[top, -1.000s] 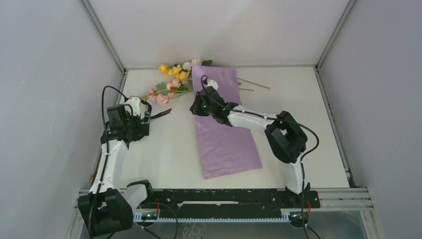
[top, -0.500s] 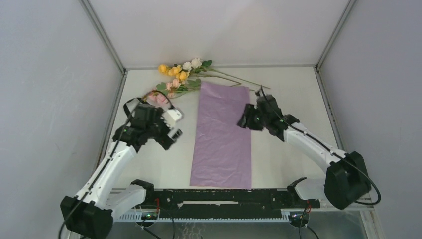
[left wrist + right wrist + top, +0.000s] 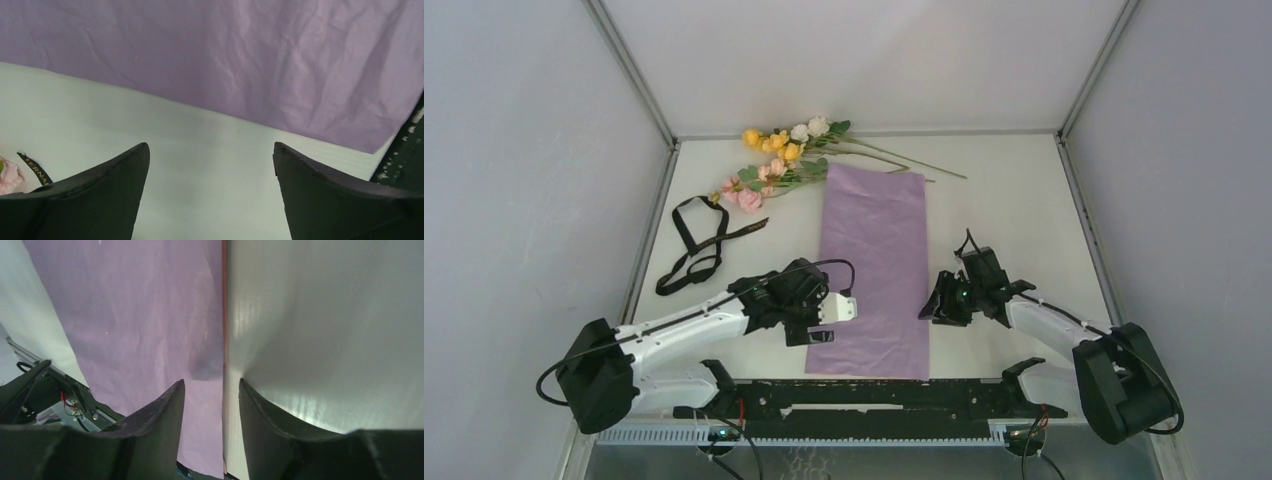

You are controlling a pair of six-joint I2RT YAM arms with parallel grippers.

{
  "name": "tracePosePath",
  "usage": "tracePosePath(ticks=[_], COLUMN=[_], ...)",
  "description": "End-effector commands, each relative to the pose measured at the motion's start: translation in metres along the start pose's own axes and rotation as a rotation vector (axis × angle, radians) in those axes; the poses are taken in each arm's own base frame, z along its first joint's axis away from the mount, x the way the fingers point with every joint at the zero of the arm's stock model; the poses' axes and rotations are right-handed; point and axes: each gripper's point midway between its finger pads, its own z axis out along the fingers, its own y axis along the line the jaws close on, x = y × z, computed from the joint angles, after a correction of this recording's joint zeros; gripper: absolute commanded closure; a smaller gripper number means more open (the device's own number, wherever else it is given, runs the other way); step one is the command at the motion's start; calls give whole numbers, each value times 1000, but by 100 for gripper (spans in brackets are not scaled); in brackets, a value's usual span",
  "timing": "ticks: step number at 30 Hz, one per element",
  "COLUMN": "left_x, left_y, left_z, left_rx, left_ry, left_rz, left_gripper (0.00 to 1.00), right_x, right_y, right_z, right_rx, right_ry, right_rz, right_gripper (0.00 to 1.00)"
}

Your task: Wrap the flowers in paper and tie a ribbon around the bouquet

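Lowest in the overhead view, the left gripper (image 3: pixel 844 312) lies low over the white table (image 3: pixel 1014 220), just off the left side of the lilac-purple crinkly paper sheet (image 3: pixel 874 250), close to its near left corner. Its wrist view shows the two dark fingers (image 3: pixel 100 195) spread wide, with only bare table between them and the paper's edge running across just beyond. At the same height in the frame, right of centre, the right gripper (image 3: pixel 929 310) points at the paper's right edge. In its wrist view the fingers (image 3: pixel 150 430) stand a narrow gap apart, gripping nothing, and the edge, which shows a thin reddish line, lies flat on the table below the gap. The paper is a long, creased rectangle running from the bottom centre up toward the top of the table. Left of it, at mid-height, the narrow black fabric ribbon (image 3: pixel 696 245) lies loose in loops, well apart from both grippers. Farthest away, at the upper centre-left, the green-stemmed flowers with yellow, pink and white blooms (image 3: pixel 784 155) lie on the table, their blooms beside the paper's far left corner and their thin stems reaching right past its far edge.
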Motion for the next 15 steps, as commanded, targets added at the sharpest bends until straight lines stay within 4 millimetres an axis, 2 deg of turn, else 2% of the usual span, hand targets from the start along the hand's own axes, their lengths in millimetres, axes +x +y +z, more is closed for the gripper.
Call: tracePosePath(ticks=[1, 8, 15], left_x=[-11, 0, 9], left_y=[24, 23, 19], left_z=[11, 31, 46], left_rx=[-116, -131, -115], left_ry=[-24, 27, 73], left_rz=[19, 25, 17], left_gripper=[3, 4, 5], right_x=[-8, -7, -8], right_y=[20, 36, 52], right_z=[7, 1, -8], right_rx=[-126, -205, -256], right_ry=[-14, -8, -39], right_rz=[-3, -15, -39], right_gripper=[50, 62, 64])
